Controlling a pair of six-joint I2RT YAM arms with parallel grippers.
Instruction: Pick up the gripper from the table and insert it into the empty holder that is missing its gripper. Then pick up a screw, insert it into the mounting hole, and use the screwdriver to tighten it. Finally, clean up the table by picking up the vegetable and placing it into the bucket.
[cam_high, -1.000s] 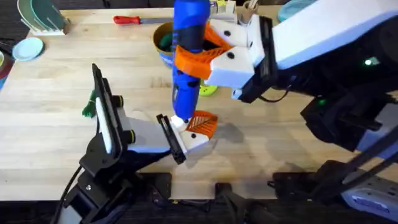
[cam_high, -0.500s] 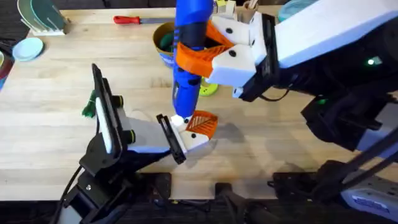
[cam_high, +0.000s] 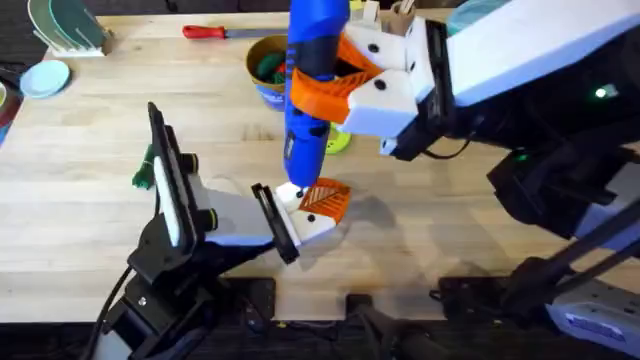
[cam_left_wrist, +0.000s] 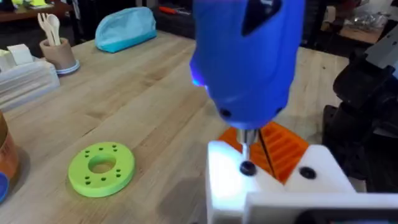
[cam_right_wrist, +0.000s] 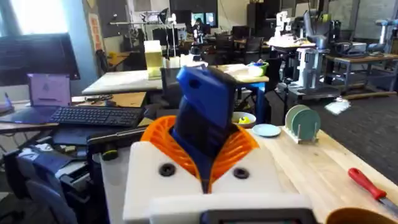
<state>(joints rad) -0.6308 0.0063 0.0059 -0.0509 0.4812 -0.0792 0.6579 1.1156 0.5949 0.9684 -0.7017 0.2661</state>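
No text, label, brand, number or sign can be read anywhere; the band on the bucket (cam_high: 262, 72), at 12 o'clock on the table (cam_high: 480, 250), is illegible.

Robotics lab or workshop, open-plan. Pale wood worktable (cam_high: 90, 220) carried bench clutter: red-handled flat-bladed tool at 11 o'clock, dish rack (cam_high: 65, 28) far at 10. Right wrist view showed room behind: desks, keyboard (cam_right_wrist: 93, 116), laptop (cam_right_wrist: 46, 90), monitors, other robot rigs (cam_right_wrist: 309, 53) on benches, large windows.
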